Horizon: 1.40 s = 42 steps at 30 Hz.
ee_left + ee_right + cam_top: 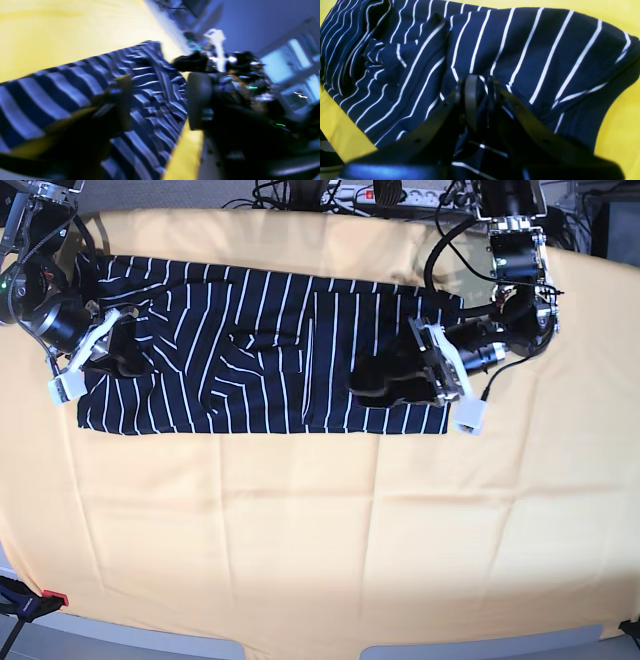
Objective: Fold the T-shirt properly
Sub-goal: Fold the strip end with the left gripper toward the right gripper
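Note:
The T-shirt (270, 355), dark navy with thin white stripes, lies as a long band across the far half of the table. At its left end in the base view, my right gripper (112, 345) is slightly open over it. In the right wrist view, the two black fingers of the right gripper (481, 83) are a little apart over the T-shirt. My left gripper (425, 370) hovers over the shirt's right end. The blurred left wrist view shows the left gripper (160, 100) with its fingers apart above the rumpled T-shirt (150, 75), holding nothing.
A yellow-orange cloth (320, 520) covers the whole table. Cables and a power strip (385, 192) lie along the far edge. A red-tipped clamp (50, 598) sits at the front left corner.

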Available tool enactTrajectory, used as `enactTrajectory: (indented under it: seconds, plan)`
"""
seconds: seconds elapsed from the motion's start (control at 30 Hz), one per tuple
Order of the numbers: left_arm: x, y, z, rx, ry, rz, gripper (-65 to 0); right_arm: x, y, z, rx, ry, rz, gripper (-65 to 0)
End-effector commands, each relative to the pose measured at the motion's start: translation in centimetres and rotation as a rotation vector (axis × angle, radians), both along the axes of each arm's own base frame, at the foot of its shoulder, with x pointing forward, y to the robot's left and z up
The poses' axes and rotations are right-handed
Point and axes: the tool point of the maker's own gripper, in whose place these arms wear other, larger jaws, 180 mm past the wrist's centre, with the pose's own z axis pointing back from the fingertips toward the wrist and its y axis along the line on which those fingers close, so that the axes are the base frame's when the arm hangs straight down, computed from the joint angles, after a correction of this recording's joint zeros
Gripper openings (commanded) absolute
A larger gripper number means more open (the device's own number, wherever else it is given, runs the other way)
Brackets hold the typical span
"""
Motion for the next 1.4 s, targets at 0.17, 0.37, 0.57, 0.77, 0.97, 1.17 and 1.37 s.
enactTrajectory:
  seconds: [0.17, 0.37, 0.57, 0.77, 0.97, 1.17, 1.37]
  plan:
    - [2.4, 2.3, -1.5, 0.183, -0.06, 0.132, -65.0, 1.8, 0.6, 4.4, 0.053, -0.142, 0.028, -54.0]
    - [2.1, 3.7, -4.7, 0.301, -0.009, 0.221, -65.0, 2.5, -2.8, 6.5, -0.134, -0.199, -0.057, -33.7]
    - [0.9, 4.1, -6.1, 0.325, 0.032, 0.226, -65.0, 0.6, -9.7, 2.9, -0.175, -0.038, -0.327, -27.3]
    - [0.2, 4.2, -6.8, 0.322, 0.071, 0.228, -65.0, -1.9, -9.4, -2.5, 0.04, 0.105, -0.304, -27.2]
    - [0.2, 4.1, -6.5, 0.307, 0.068, 0.227, -65.0, -3.4, -6.8, -4.2, 0.231, 0.185, -0.264, -27.3]
    - [0.3, 3.9, -6.2, 0.281, 0.066, 0.226, -65.0, -3.1, -3.2, -5.0, 0.284, 0.213, -0.183, -27.3]
    - [0.3, 3.9, -6.1, 0.281, 0.065, 0.226, -65.0, -1.5, -3.0, -4.8, 0.248, 0.177, -0.173, -43.1]
